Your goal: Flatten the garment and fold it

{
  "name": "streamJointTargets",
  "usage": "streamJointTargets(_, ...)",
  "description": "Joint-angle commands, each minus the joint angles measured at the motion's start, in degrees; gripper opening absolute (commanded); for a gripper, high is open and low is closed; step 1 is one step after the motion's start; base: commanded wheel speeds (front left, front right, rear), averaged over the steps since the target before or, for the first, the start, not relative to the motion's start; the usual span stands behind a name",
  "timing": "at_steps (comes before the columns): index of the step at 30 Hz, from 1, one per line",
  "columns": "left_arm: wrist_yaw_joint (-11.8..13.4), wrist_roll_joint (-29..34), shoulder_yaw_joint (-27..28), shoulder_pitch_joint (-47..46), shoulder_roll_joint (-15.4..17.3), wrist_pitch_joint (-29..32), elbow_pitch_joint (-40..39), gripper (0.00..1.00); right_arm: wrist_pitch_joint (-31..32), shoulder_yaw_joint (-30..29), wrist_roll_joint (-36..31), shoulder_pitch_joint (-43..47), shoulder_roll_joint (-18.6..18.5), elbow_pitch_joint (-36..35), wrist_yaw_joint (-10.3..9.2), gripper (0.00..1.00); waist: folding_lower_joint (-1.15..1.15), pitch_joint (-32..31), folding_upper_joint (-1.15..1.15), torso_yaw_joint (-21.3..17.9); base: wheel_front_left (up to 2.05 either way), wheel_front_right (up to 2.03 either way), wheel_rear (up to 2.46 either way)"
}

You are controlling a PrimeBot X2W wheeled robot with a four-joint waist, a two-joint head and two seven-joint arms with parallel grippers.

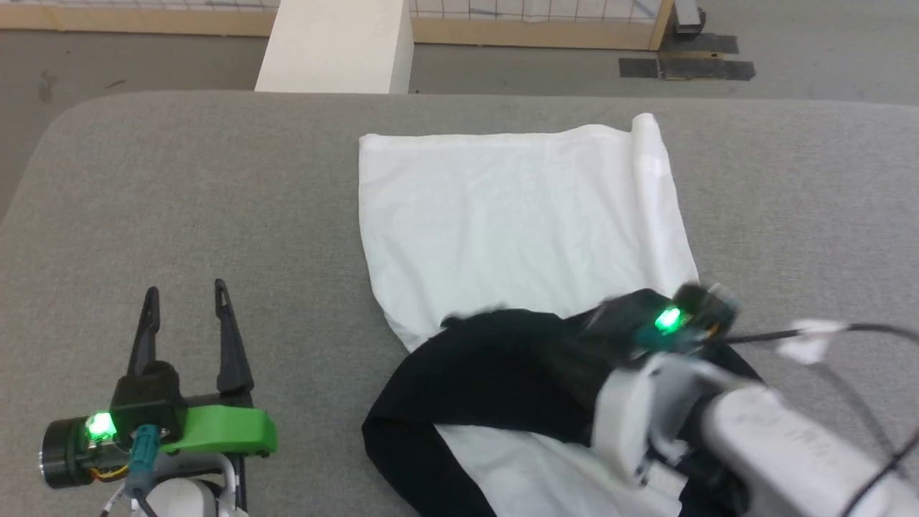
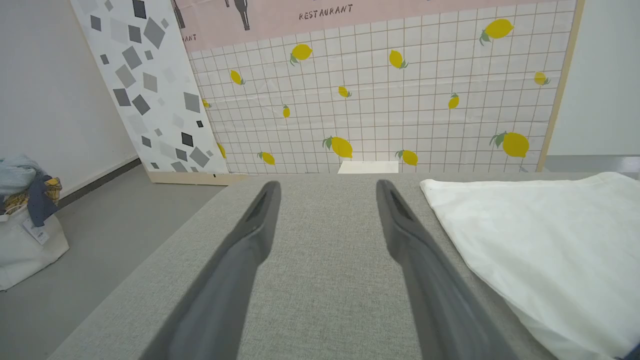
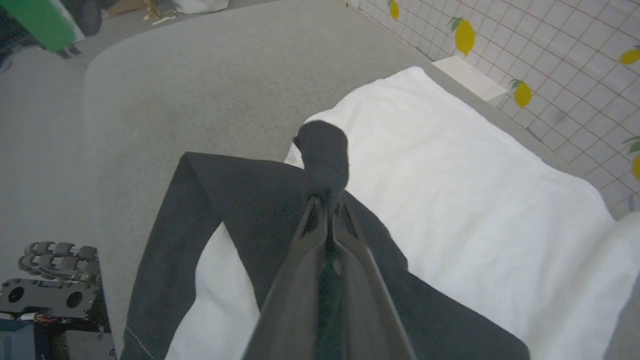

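Observation:
The garment [image 1: 517, 215] lies on the grey table [image 1: 215, 179], white body spread toward the far edge, black sleeves [image 1: 495, 359] folded across its near part. In the right wrist view my right gripper [image 3: 327, 200] is shut on a black sleeve [image 3: 325, 155], whose cuff sticks up past the tips over the white body [image 3: 475, 200]. In the head view the right arm [image 1: 718, 424] reaches over the garment's near right side, fingers hidden in dark cloth. My left gripper [image 1: 185, 291] stands open over bare table left of the garment, nothing between its fingers [image 2: 400, 220]; the white hem [image 2: 540, 230] lies to its right.
A white block [image 1: 337, 47] stands beyond the table's far edge. A lemon-patterned panel [image 2: 390, 100] and a grey-speckled board [image 2: 150, 85] stand behind. A white bag of clothes [image 2: 25, 220] sits on the floor at the left. The robot's base [image 3: 55, 300] is beside the table.

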Motion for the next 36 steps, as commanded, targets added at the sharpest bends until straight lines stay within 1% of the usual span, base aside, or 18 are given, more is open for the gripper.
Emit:
streamJointTargets(1, -0.3, 0.4, -0.27, -0.7, -0.53, -0.2, 0.11, 1.0, -0.74, 1.96, 0.05, -0.31, 1.13, 2.33, -0.1, 0.0, 0.0, 0.78, 0.0, 0.7, 0.0, 0.0, 0.0)
streamJointTargets(6, -0.33, 0.44, -0.95, -1.63, -1.14, -0.2, 0.65, 1.0, -3.15, 9.11, -0.57, -1.25, 5.29, 14.19, -0.1, 0.0, 0.0, 1.83, 0.0, 1.72, 0.0, 0.0, 0.0)
streamJointTargets(10, -0.31, 0.41, -1.29, -1.85, -1.52, -0.21, 1.31, 1.0, -5.56, 13.2, 0.29, -1.89, 7.27, 20.84, -0.1, 0.0, 0.0, 1.8, 0.0, 1.89, 0.0, 0.0, 0.0)
streamJointTargets(11, -0.29, 0.41, -1.26, -1.86, -1.56, -0.21, 1.49, 1.0, -6.28, 13.64, 0.9, -1.99, 7.61, 21.57, -0.1, 0.21, 0.0, 1.63, 0.0, 1.79, 0.0, 0.0, 0.0)
streamJointTargets(12, -0.27, 0.41, -1.19, -1.86, -1.58, -0.21, 1.75, 1.0, -7.32, 14.03, 1.3, -2.34, 7.77, 22.08, -0.1, 0.46, 0.0, 1.33, 0.0, 1.59, 0.0, 0.0, 0.0)
streamJointTargets(13, -0.28, 0.39, -1.1, -1.89, -1.58, -0.21, 1.97, 1.0, -8.16, 14.4, 1.26, -2.74, 7.66, 22.15, -0.1, 0.74, 0.0, 1.04, 0.0, 1.4, 0.0, 0.0, 0.0)
streamJointTargets(14, -0.37, 0.36, -0.95, -1.96, -1.47, -0.21, 2.26, 1.0, -9.32, 14.37, 1.36, -3.13, 7.41, 21.89, -0.1, 1.0, 0.0, 0.59, 0.0, 1.12, 0.0, 0.0, 0.0)
streamJointTargets(17, -0.67, 0.13, -0.13, -2.35, -0.8, -0.21, 3.03, 1.0, -12.08, 12.8, 1.76, -3.55, 6.36, 19.24, -0.1, 1.0, 0.0, -0.71, 0.0, 0.13, 0.0, 0.0, 0.0)
streamJointTargets(21, -1.78, -0.18, 1.25, -4.64, 1.26, -0.21, 4.72, 1.0, -14.38, 7.7, 2.18, -2.68, 3.58, 12.86, -0.1, 1.0, 0.0, -2.31, 0.0, -1.31, 0.0, 0.0, 0.0)
streamJointTargets(23, -2.68, -0.21, 1.76, -6.76, 2.71, -0.21, 6.21, 1.0, -15.5, 3.16, 1.92, -1.62, 2.08, 9.32, -0.1, 1.0, 0.0, -2.8, 0.0, -2.08, 0.0, 0.0, 0.0)
streamJointTargets(26, -4.02, -0.05, 1.51, -9.69, 4.21, -0.21, 8.08, 1.0, -17.53, -4.6, -0.21, 0.22, 1.1, 5.91, -0.1, 1.0, 0.0, -2.99, 0.0, -2.86, 0.0, 0.0, 0.0)
streamJointTargets(29, -5.88, 0.0, 0.44, -13.98, 5.51, -0.2, 11.05, 1.0, -20.21, -14.28, -3.18, 2.83, 2.18, 3.97, -0.1, 1.0, 0.0, -2.49, 0.0, -3.63, 0.0, 0.0, 0.0)
streamJointTargets(31, -7.37, 0.32, -0.86, -18.25, 6.41, 0.79, 13.91, 1.0, -22.83, -21.96, -7.05, 4.87, 3.62, 2.79, -0.1, 1.0, 0.0, -1.74, 0.0, -3.9, 0.0, 0.0, 0.0)
streamJointTargets(32, -7.81, 0.61, -1.38, -20.13, 6.77, 1.26, 15.17, 1.0, -23.82, -24.76, -9.12, 5.78, 4.39, 2.33, -0.1, 1.0, 0.0, -1.47, 0.0, -3.97, 0.0, 0.0, 0.0)
streamJointTargets(35, -9.2, 0.83, -2.7, -26.86, 7.42, 2.88, 19.67, 1.0, -26.16, -33.58, -13.67, 9.3, 8.59, 0.84, -0.1, 1.0, 0.0, -0.1, 0.0, -4.71, 0.0, 0.0, 0.0)
streamJointTargets(36, -9.53, 1.02, -3.2, -28.6, 7.52, 3.55, 20.93, 1.0, -26.62, -35.55, -14.83, 10.3, 9.73, 0.31, -0.1, 1.0, 0.0, 0.31, 0.0, -4.97, 0.0, 0.0, 0.0)
